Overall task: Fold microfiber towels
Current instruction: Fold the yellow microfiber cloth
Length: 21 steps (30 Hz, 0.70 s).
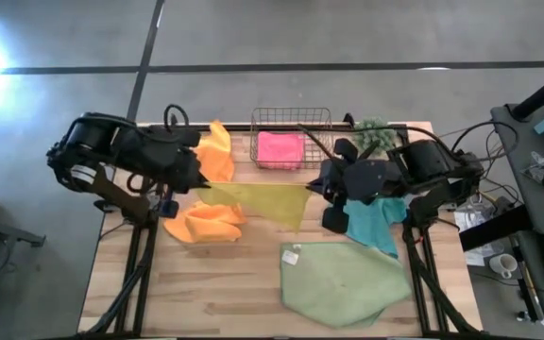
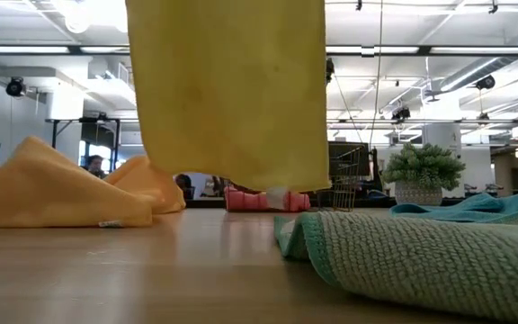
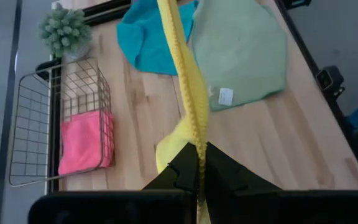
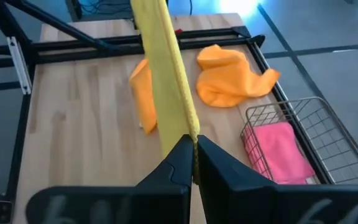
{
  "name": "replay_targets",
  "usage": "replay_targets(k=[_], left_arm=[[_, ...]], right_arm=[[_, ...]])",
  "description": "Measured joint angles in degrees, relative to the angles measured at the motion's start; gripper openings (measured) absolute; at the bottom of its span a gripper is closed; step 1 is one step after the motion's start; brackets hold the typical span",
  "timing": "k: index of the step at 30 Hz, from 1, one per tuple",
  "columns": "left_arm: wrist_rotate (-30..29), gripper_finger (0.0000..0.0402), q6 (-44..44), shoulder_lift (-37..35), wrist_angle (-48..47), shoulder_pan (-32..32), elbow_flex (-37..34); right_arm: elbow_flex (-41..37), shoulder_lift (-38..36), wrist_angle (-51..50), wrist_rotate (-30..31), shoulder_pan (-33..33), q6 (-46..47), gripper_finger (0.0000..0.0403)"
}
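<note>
Stretched taut between the left pincer point(image 1: 199, 185) and right pincer point(image 1: 312, 186), each pinching a corner, the yellow towel point(image 1: 263, 199) is held above the counter point(image 1: 244, 283); lowering flat is judged next.

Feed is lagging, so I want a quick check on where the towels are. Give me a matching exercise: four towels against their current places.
Towels:
1. yellow towel
2. pink towel
3. teal towel
4. light green towel

Places:
A. flat on the table, white tag showing
B. inside the wire basket
C. stretched in the air between the left gripper and right gripper
D. under the right arm

Pairs: 1-C, 2-B, 3-D, 4-A
</note>
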Motion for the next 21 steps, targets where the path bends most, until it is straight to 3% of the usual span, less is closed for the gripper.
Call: replay_targets(k=[5,13,18,21], left_arm=[[6.97,0.0000,-6.66,0.22,-0.08,-0.05,-0.39],[9.63,0.0000,-14.20,0.12,-0.01,-3.68,-3.70],[18.93,0.0000,-20.70,1.68,1.60,-7.67,-2.88],[20.19,0.0000,-20.37,2.63,3.18,-9.56,-1.15]], right_arm=[[0.00,0.04,-0.52,-2.96,0.90,3.19,0.0008],[-0.50,1.47,-5.97,-2.90,5.21,7.07,0.0008],[-0.52,1.55,-1.33,-3.14,9.06,7.11,0.0008],[-0.07,1.23,0.80,-0.67,10.72,6.02,0.0008]])
